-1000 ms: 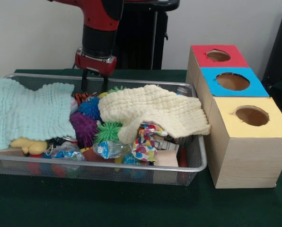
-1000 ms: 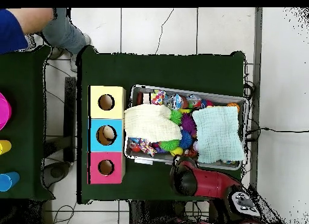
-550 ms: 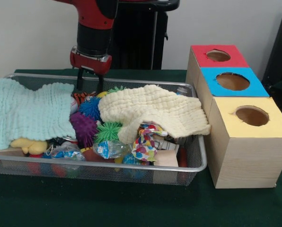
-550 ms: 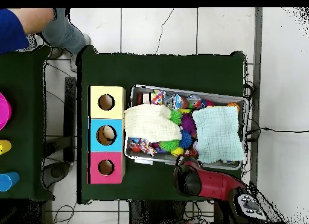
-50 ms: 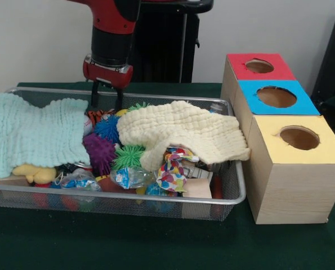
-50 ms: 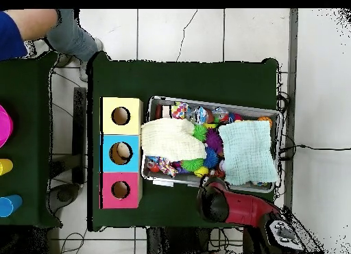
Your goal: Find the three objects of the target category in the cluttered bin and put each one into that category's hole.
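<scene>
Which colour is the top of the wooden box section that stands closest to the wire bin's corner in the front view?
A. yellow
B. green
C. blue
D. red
A: in the front view the yellow-topped section sits right beside the near corner of the wire bin, while the blue section and the red section lie farther back.
</scene>
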### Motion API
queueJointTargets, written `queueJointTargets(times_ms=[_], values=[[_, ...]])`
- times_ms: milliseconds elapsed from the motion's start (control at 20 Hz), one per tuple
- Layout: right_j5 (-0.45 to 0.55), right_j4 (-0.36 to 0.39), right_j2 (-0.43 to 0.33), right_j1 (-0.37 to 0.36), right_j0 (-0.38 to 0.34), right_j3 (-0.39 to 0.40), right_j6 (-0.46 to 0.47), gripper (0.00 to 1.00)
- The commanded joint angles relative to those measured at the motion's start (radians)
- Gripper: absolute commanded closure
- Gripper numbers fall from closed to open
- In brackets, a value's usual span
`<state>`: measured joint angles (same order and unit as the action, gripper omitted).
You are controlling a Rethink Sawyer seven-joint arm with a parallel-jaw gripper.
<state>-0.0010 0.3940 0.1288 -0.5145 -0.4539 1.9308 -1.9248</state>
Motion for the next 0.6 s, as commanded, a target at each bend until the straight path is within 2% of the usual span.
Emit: queueJointTargets(times_ms=[50,200,250,600], values=[[-0.04,0.029,-0.071,0.062,0.013,-0.126,-0.061,0.0],[-0.142,0.055,-0.06,0.082,0.017,-0.133,-0.068,0.0],[-0.155,0.054,-0.055,0.085,0.019,-0.133,-0.077,1.0],[-0.19,0.02,-0.013,0.106,0.054,-0.143,-0.097,1.0]])
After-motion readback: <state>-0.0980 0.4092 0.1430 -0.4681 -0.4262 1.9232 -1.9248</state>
